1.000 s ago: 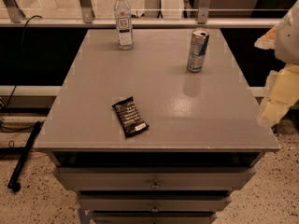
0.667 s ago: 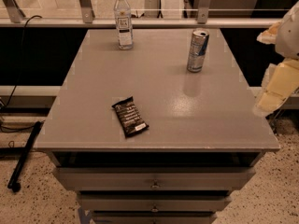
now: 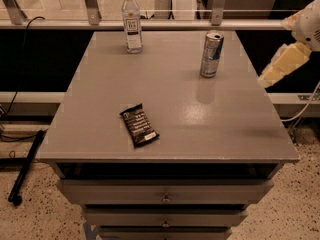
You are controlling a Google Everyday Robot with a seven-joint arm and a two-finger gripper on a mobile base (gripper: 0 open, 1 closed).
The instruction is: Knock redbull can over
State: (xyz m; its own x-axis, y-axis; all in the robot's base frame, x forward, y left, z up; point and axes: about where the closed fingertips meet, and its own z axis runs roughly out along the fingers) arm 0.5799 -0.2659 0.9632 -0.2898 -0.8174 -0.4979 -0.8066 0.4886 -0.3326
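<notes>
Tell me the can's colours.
Silver with blue panels on the can, seen in the camera view; the gripper hovers right of the table.

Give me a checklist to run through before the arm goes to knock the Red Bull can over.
1. Slim silver and blue metal redbull can upright, not yet knocked: ok.
2. Cream claw beyond the right edge of the grey table, apart from the can: ok.
3. Tabletop between claw and can free of other things: ok.
4. Clear plastic water bottle with white cap at the far left, well away from the can: ok.
5. Dark flat snack packet near the front, out of the way: ok.
6. Claw height matched to the can: cannot tell.
</notes>
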